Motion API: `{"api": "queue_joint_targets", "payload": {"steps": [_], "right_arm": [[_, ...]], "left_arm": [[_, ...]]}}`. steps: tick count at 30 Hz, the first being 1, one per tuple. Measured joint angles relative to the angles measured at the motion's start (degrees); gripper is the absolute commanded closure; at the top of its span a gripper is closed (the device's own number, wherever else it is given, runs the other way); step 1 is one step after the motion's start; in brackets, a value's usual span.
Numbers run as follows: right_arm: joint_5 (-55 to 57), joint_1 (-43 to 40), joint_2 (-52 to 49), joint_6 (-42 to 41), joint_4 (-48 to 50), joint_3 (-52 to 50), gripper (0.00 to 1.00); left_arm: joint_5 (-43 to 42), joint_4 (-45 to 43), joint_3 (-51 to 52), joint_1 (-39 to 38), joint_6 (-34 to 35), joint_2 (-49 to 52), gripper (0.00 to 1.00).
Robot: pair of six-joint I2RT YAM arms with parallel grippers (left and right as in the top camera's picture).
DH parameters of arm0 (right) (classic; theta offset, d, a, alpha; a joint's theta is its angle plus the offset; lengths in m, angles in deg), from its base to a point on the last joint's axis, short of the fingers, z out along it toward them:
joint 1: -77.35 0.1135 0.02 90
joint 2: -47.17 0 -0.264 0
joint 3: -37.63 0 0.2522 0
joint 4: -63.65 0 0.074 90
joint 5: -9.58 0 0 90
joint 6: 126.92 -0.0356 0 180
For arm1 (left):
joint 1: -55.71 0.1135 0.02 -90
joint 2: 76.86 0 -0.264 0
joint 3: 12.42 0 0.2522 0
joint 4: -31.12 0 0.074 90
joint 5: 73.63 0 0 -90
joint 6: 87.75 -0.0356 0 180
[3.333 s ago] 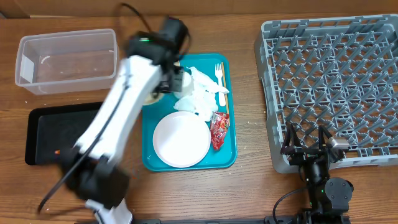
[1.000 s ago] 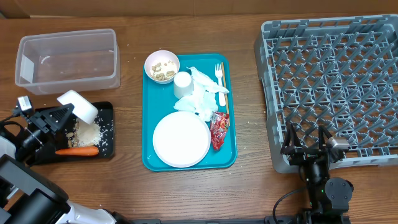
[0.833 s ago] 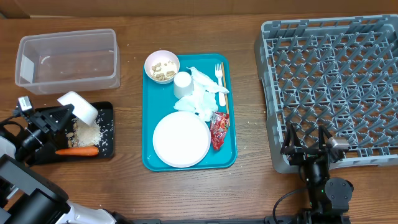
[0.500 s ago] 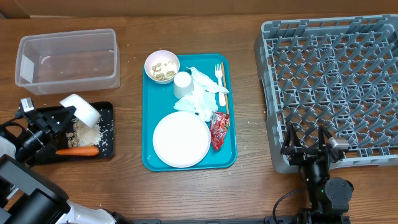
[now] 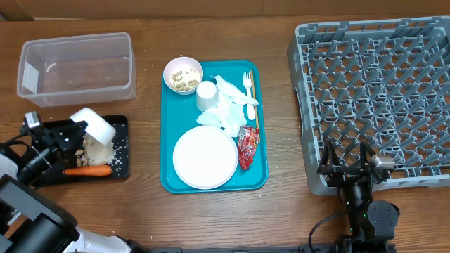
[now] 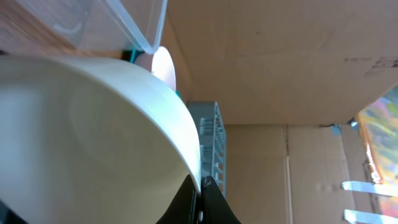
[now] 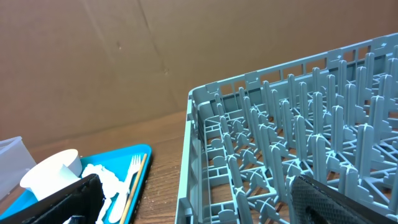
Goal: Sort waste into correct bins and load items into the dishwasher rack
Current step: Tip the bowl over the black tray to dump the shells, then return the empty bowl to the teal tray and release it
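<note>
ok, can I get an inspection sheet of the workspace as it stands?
Surface: wooden table, no liquid seen.
Job's things: black tray holds carrot and rice pile; clear tub looks empty; teal tray holds plate, cup, scrap bowl, napkins, fork, stick, red wrapper; rack unloaded.
Clutter: nothing seen.
Hands: left hand shut on the rim of a white bowl, tilted over the black tray; right hand open at the rack's front edge.
Cables: black cable by the right arm's base.
Surroundings: cardboard wall.
</note>
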State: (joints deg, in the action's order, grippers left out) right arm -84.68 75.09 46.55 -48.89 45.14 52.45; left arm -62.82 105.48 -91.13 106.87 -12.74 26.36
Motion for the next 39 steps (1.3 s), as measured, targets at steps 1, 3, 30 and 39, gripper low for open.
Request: {"api": "queue_joint_targets", "payload": {"steps": [1,3,30,39], "right_arm": [[0.0,0.0,0.0,0.0,0.0,0.0,0.0],[0.0,0.0,0.0,0.0,0.0,0.0,0.0],[0.0,0.0,0.0,0.0,0.0,0.0,0.0],[0.0,0.0,0.0,0.0,0.0,0.0,0.0]], "left_arm": [[0.0,1.2,0.0,0.0,0.0,0.0,0.95],[0.9,1.2,0.0,0.0,0.0,0.0,0.88],[22.3,7.8,-15.4,-33.5,1.7,-14.4,0.96],[61.4,-5.0,-15.4,-58.8,27.4,-14.4,0.96]]}}
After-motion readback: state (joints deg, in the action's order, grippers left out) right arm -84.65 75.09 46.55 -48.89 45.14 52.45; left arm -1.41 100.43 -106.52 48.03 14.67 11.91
